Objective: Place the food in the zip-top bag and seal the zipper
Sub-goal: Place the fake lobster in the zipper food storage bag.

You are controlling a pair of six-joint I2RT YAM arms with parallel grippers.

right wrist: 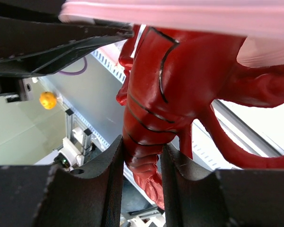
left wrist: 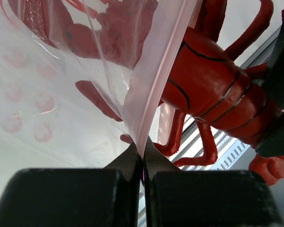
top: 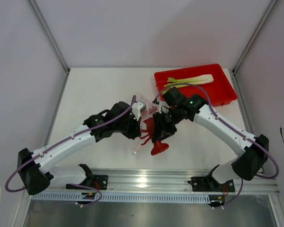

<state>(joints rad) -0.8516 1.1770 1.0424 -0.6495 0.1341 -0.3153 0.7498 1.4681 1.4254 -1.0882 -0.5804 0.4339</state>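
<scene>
Nearest my bases, past the metal rail (top: 151, 179) at the table's (top: 99, 90) edge, the fanned tail of the red lobster (top: 156, 137) hung lowest. My right gripper (right wrist: 142, 156) had it clamped between part-open fingers, pinching the banded tail section from both sides. Its long axis ran from that tail up and away from me, head end toward the zip-top bag (left wrist: 47, 94), with the legs splayed out sideways. My left gripper (left wrist: 143, 156) was fully closed on the bag's mouth edge, nipping the pinkish zipper (left wrist: 156, 80) strip. That strip rose straight from my fingertips and crossed in front of the lobster. The claws showed red through the clear film, though I could not tell how far inside they sat. My two wrists crowded close together mid-table. Farther off to the right, the red tray (top: 222, 87) held the green stalk (top: 191, 80), lying crosswise.
</scene>
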